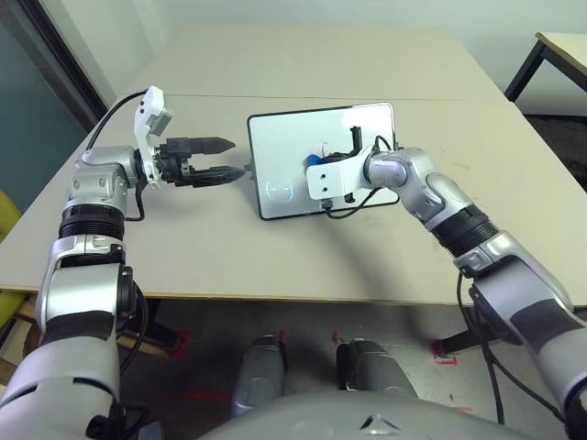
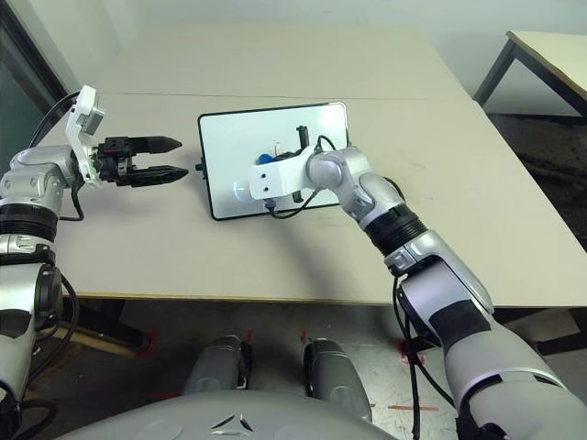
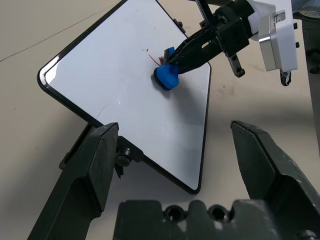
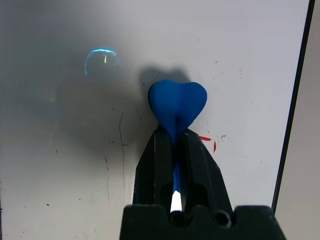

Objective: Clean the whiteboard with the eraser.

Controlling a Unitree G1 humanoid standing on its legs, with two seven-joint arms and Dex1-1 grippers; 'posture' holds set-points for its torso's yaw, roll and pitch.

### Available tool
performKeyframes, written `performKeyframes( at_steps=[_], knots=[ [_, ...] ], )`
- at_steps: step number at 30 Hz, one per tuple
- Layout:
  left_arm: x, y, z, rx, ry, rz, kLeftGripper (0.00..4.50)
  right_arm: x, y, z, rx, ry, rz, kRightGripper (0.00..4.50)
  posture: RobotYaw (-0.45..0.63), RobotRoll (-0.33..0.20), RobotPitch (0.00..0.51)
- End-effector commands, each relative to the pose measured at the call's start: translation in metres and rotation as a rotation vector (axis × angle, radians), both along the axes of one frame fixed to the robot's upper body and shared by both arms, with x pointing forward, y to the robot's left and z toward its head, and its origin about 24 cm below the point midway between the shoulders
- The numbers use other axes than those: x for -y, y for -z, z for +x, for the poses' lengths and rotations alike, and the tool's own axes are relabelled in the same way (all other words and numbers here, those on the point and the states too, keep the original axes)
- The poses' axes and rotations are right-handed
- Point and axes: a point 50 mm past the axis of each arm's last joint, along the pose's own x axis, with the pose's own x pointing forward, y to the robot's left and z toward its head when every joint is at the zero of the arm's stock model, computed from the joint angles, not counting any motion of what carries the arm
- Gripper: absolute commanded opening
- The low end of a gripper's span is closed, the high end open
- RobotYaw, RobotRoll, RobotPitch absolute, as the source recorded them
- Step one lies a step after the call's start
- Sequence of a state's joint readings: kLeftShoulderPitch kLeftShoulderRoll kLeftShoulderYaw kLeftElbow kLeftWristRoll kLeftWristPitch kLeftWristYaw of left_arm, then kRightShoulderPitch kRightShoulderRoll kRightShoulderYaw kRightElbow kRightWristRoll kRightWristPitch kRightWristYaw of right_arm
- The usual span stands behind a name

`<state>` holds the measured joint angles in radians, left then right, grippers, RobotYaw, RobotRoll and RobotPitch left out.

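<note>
Right gripper [image 4: 176, 145] is clamped on the eraser [image 4: 177, 106] at its pinched waist, pressing it onto the whiteboard [image 1: 284, 147] beside red marks [image 4: 209, 141]. It looks light, soft. Left gripper [image 1: 213, 159] hangs spread beside the board's edge.

Glossy smooth whiteboard [image 1: 293, 151], matt blue rubbery-looking eraser [image 4: 177, 102], matt wood-look table [image 1: 275, 257]
</note>
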<state>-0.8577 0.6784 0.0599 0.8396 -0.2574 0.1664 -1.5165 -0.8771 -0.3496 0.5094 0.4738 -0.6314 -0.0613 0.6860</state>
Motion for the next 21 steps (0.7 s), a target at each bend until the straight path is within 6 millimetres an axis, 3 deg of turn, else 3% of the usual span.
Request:
performKeyframes(
  at_steps=[1, 13, 18, 21],
  knots=[
    [0.001, -0.003, 0.001, 0.012, 0.000, 0.005, 4.50, 0.018, 0.008, 0.004, -0.019, 0.053, -0.042, 0.00, 0.16, 0.000, 0.027],
    [0.006, -0.003, 0.004, 0.015, 0.012, 0.004, 4.50, 0.071, 0.009, 0.005, -0.021, 0.170, -0.092, 0.00, 0.13, 0.000, 0.025],
    [0.005, -0.003, 0.004, 0.016, 0.012, 0.006, 4.50, 0.078, 0.005, 0.007, -0.011, 0.192, -0.091, 0.00, 0.13, 0.000, 0.025],
    [0.005, -0.003, 0.004, 0.016, 0.011, 0.007, 4.50, 0.072, 0.003, 0.007, -0.004, 0.179, -0.080, 0.00, 0.14, 0.000, 0.023]
  ],
)
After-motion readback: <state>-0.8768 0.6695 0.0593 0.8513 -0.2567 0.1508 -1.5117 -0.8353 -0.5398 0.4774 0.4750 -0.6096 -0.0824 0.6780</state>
